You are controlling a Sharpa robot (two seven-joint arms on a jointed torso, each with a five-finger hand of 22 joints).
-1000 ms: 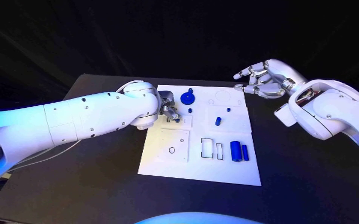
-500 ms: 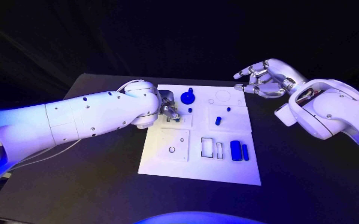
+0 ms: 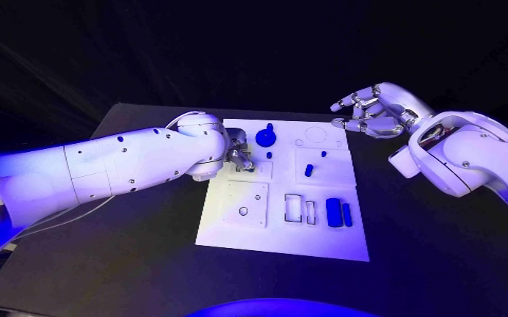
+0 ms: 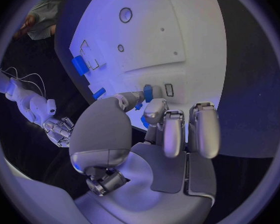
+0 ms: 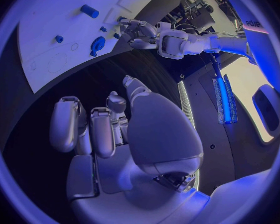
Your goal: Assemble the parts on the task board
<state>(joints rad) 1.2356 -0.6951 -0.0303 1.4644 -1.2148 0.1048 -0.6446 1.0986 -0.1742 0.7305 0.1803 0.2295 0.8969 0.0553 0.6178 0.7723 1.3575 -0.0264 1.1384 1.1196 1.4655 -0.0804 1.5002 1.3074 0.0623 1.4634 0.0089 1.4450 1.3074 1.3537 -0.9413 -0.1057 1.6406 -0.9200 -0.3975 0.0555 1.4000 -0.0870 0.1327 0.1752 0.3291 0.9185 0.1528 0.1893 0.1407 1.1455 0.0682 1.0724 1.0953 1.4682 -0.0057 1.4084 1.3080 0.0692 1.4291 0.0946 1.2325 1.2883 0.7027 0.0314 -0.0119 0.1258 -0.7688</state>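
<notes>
— What's on the bench (image 3: 127, 258)?
— Black top, dark room behind. The task board (image 3: 280, 240) lies mid-bench, blue parts (image 3: 339, 213) on it.
— The hands?
— Left hand (image 3: 239, 157) pinches a small blue part (image 4: 147, 93) at the board's left edge; right hand (image 3: 368, 115) hovers off its far right corner, fingers apart, holding nothing.

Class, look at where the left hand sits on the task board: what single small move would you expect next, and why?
Probably the left hand opens its fingers to let go. Its fingers sit low at the board's left edge, with small blue parts just at the fingertips, while the right hand hovers off the board.
</notes>
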